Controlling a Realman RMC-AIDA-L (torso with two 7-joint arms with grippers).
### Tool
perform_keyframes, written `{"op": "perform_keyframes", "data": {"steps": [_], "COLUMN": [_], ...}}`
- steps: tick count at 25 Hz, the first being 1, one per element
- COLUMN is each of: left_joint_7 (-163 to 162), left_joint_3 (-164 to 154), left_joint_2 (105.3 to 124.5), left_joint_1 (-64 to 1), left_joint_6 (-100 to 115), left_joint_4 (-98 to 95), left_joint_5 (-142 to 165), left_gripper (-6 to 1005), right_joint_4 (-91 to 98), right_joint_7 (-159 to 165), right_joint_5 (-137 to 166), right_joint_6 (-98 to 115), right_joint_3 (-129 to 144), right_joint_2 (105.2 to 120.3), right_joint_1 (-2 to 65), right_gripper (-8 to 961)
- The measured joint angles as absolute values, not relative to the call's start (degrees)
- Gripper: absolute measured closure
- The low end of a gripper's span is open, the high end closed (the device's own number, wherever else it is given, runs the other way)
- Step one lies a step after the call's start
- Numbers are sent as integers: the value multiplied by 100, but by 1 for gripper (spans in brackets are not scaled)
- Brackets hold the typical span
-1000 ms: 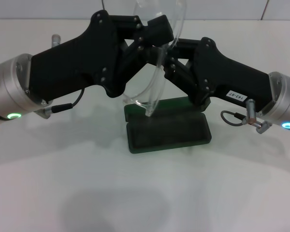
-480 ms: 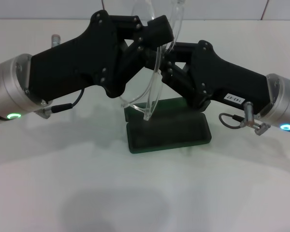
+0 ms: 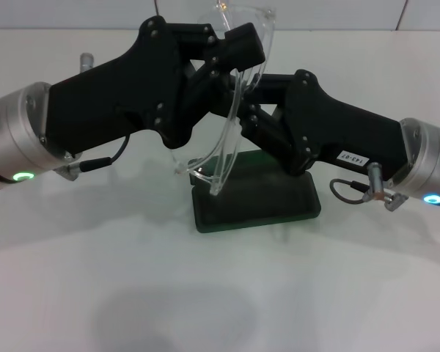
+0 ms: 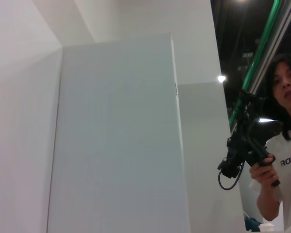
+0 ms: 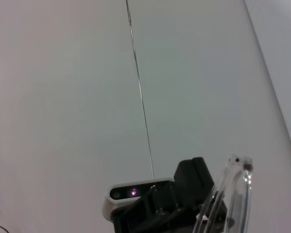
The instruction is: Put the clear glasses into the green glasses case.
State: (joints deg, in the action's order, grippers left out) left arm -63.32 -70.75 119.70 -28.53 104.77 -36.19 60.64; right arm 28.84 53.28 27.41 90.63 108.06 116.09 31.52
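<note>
I judge the job about half done: my left gripper (image 3: 231,51) and right gripper (image 3: 253,95), jaws clenched on the fully transparent plastic glasses (image 3: 231,103), hold them above the open dark green oblong case (image 3: 257,198) on the white worktop (image 3: 220,293), still to be folded and laid inside.

Both grippers, left (image 3: 231,48) and right (image 3: 251,99), crowd over the case (image 3: 255,196) with the glasses (image 3: 231,110) between; near table (image 3: 220,293) is wide open.

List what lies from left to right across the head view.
Left gripper on its black arm → fully transparent plastic clear glasses, held up above the open dark green oblong glasses case → right gripper on its black arm.
</note>
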Motion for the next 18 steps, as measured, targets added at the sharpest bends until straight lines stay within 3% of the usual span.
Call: {"op": "perform_keyframes", "data": {"steps": [18], "left_joint_7": [-6345], "left_joint_3": [-7004], "left_joint_2": [11923], "left_joint_1": [-2767], "left_joint_6": [10746], "left_joint_4": [-3667], "left_joint_5": [5914], "left_gripper": [963], "right_joint_4": [2880], "right_joint_7": [5249], "right_joint_5": [2690], "right_joint_6": [9030], "right_joint_3": [10693], "right_joint_2": [11592], "right_joint_1": [3070], "right_gripper": [844]}}
